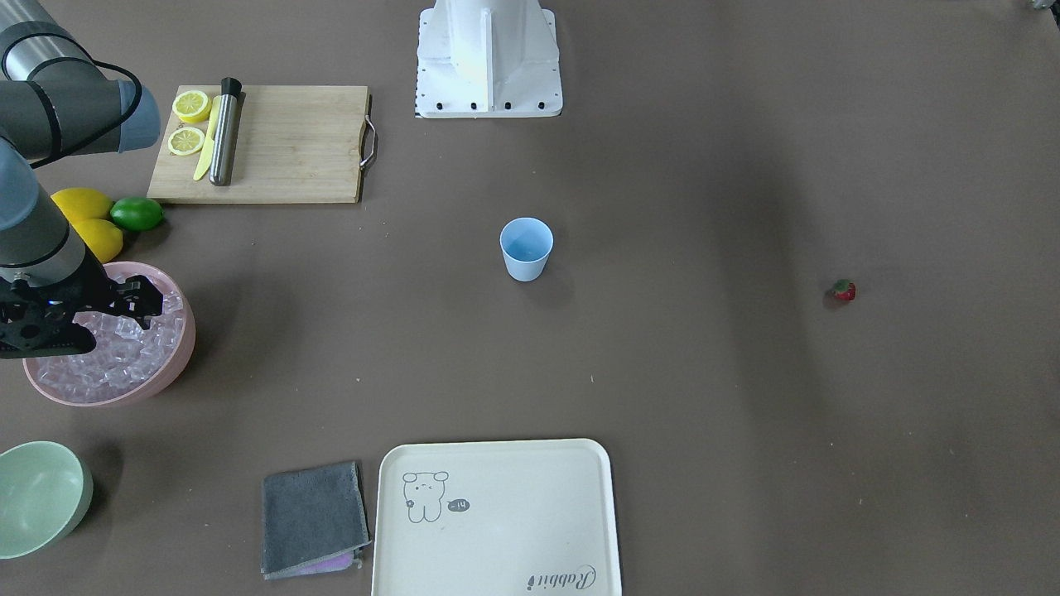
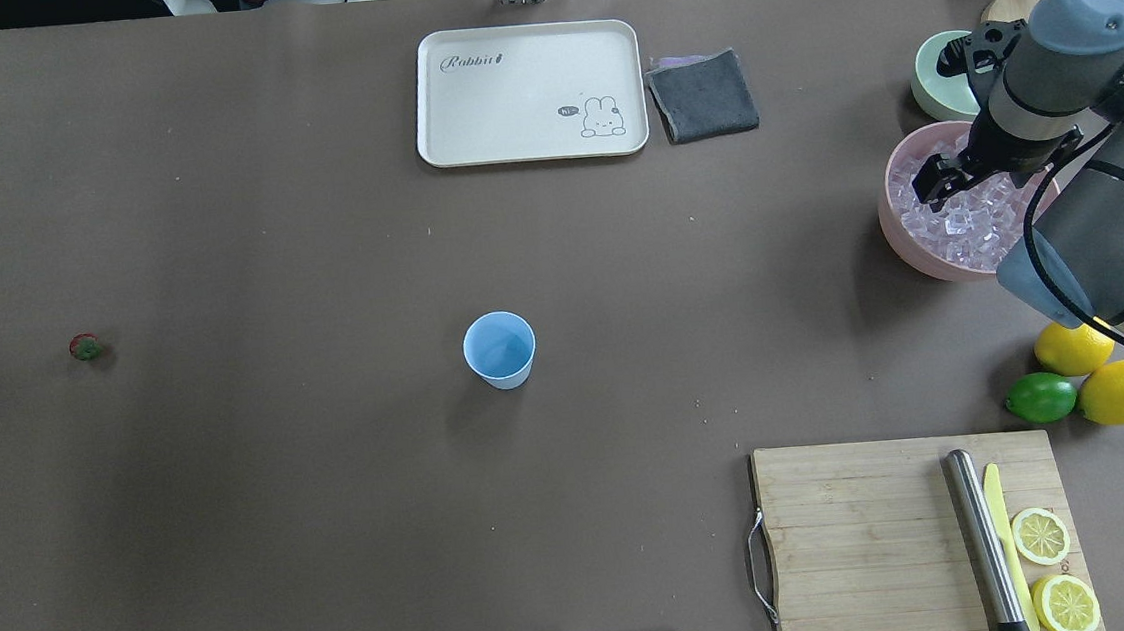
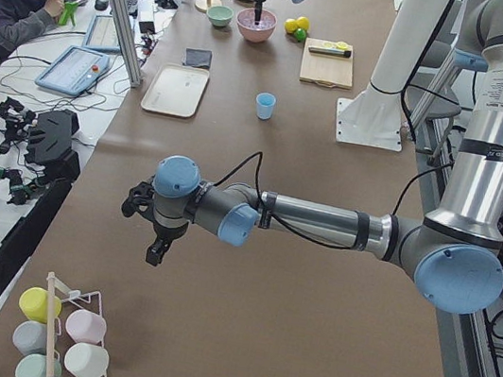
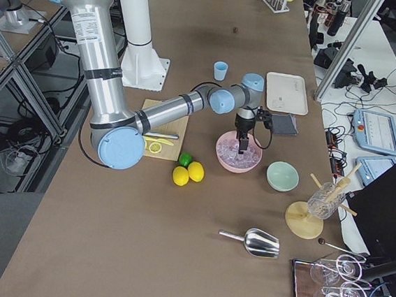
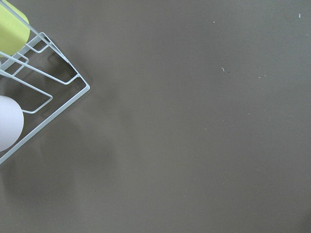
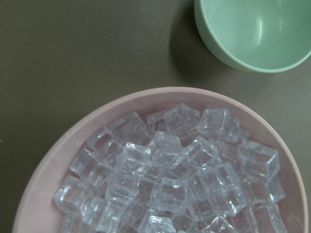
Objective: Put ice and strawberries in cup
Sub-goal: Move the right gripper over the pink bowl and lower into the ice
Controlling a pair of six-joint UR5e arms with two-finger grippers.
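Clear glassy ice cubes (image 6: 165, 170) heaped in pink bowl (image 6: 48, 165), overhead frame's right edge; right gripper (image 2: 933, 186) above them, jaw state unclear. Light-blue plastic cup (image 2: 500, 349) upright, frame centre. Tiny red strawberry (image 2: 85, 346) far left. State of left gripper (image 3: 157, 252): cannot tell.

Beneath the right hand (image 2: 933, 184), clear, glassy, glossy ice cubes (image 6: 165, 170) fill a smooth matt pink plastic bowl (image 6: 80, 133) standing on the dull, matt brown tabletop (image 6: 73, 48).

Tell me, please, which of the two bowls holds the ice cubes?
The pink bowl holds the ice, piled nearly to its rim; the pale green bowl beside it is empty.
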